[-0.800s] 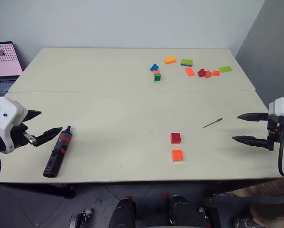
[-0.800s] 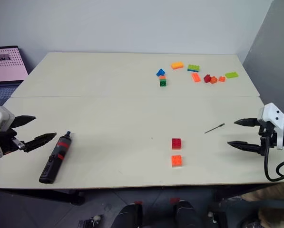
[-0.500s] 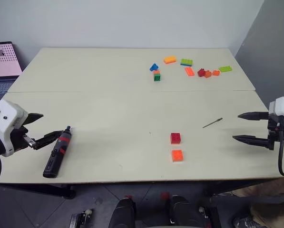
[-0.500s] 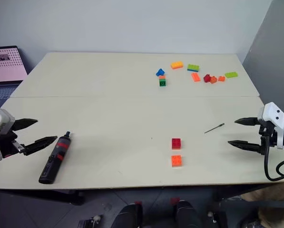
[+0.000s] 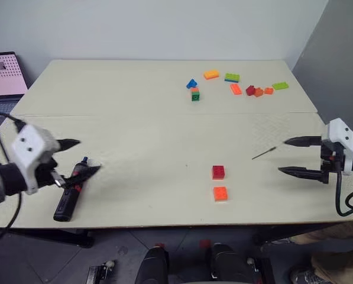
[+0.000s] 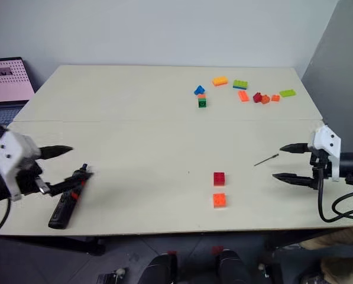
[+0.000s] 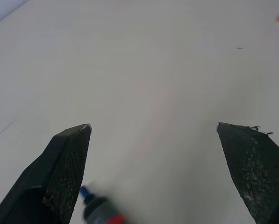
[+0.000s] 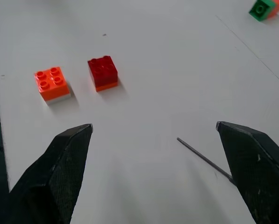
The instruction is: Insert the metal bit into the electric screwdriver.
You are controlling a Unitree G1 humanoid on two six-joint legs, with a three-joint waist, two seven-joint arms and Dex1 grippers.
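Lying flat on the table [image 5: 164,136], the electric screwdriver [image 5: 70,190] is seen just under the left pincer [image 5: 78,156], spread wide and empty. The metal bit [image 5: 264,153] rests just ahead of the right pincer [image 5: 290,156], likewise wide, between its fingers' line.

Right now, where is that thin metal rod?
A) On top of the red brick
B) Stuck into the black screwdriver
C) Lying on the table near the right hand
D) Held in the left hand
C: the metal bit lies bare on the table, just ahead of the open right hand, which is not touching it.
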